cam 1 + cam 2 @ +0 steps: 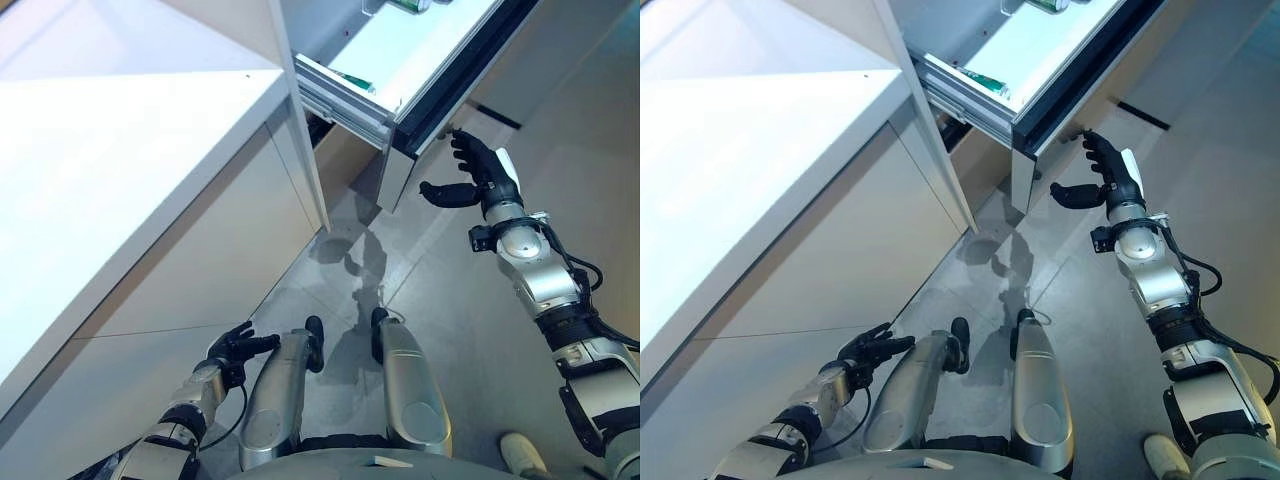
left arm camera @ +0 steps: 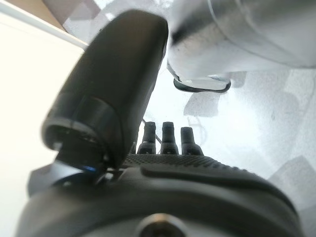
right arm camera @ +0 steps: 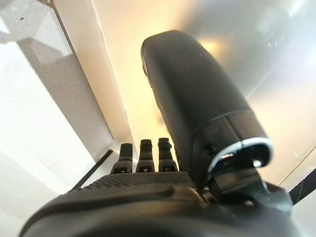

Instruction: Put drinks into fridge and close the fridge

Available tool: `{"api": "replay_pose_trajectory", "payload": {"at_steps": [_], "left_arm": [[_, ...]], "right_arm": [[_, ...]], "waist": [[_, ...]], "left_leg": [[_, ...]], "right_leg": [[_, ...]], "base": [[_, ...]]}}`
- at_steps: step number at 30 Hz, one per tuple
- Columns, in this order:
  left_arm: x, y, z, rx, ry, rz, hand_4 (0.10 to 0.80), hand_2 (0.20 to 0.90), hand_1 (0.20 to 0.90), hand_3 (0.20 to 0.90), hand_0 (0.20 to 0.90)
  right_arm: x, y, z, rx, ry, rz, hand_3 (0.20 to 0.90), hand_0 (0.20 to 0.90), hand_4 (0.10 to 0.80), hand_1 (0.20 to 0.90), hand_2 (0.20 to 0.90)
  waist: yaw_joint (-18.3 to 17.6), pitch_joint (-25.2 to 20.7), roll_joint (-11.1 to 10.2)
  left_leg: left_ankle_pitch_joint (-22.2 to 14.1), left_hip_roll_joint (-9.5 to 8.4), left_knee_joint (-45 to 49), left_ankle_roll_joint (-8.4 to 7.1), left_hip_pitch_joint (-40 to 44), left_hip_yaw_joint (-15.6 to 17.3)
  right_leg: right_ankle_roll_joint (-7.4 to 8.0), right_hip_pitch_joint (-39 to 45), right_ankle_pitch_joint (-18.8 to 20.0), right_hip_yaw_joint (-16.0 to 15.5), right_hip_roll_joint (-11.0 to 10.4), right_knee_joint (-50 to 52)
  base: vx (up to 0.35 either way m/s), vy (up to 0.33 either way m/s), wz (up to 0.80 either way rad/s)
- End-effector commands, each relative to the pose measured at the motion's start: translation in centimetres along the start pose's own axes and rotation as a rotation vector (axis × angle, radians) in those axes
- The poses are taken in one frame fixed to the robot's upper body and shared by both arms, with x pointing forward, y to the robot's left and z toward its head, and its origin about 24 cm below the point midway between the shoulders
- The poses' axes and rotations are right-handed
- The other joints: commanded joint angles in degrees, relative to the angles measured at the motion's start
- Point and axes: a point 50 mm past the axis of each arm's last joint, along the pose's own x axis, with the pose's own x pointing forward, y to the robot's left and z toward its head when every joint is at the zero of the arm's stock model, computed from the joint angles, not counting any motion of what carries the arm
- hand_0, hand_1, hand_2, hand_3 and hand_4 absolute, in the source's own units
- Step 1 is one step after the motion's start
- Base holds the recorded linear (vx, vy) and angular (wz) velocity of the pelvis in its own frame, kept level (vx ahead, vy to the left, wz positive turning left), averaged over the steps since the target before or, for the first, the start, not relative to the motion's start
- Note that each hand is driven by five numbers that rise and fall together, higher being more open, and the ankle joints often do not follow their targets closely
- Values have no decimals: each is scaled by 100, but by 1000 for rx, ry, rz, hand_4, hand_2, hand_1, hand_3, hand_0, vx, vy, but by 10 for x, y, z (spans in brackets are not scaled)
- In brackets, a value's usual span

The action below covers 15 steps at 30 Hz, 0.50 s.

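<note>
The fridge drawer (image 1: 425,55) stands open at the top of the eye views, its lit white inside facing up, with slide rails along its side and a dark seal along its edge. A green drink (image 1: 352,82) lies in the drawer, and another green item (image 1: 408,5) shows at the top edge. My right hand (image 1: 478,175) is open just below the drawer's outer edge, fingers straight and reaching up to it, thumb spread out. In the right wrist view the thumb (image 3: 197,108) and fingers point at a pale panel and hold nothing. My left hand (image 1: 235,350) hangs low beside the cabinet, open and empty.
A tall white cabinet side (image 1: 120,150) fills the left, with its front edge (image 1: 305,150) running down next to the drawer's side rails. Grey floor tiles (image 1: 450,330) lie under the drawer. A pale shoe (image 1: 522,455) shows at the lower right.
</note>
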Motion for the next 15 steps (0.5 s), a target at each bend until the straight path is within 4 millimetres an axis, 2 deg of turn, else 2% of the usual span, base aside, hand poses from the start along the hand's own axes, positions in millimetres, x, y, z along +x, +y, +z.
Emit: {"api": "replay_pose_trajectory", "payload": {"at_steps": [1,7,11,15], "left_arm": [[-6,20,-15,93,44,43,800,900,900,900,900],[-6,24,-15,115,56,52,800,900,900,900,900],[-7,25,-15,155,48,19,800,900,900,900,900],[-9,27,-18,152,39,11,800,900,900,900,900]], "right_arm": [[22,28,165,145,-605,132,900,900,800,900,900],[32,45,181,194,-589,163,900,900,800,900,900],[38,43,187,205,-584,122,900,900,800,900,900],[39,37,182,217,-575,47,900,900,800,900,900]], "waist": [[682,-782,-300],[1073,-961,-409],[1271,-1001,-452],[1357,-1072,-514]], "left_leg": [[-344,-182,-257,250,351,129],[-78,-228,-849,193,676,-89],[-20,-252,-981,177,749,-182],[13,-250,-1138,180,874,-219]], "right_leg": [[-188,785,44,-215,46,-702],[-111,1277,251,-459,41,-1426],[-102,1449,311,-614,54,-1648],[-69,1593,352,-702,45,-1812]], "base": [[105,29,26],[43,49,28],[-17,38,34],[-37,29,12]]}}
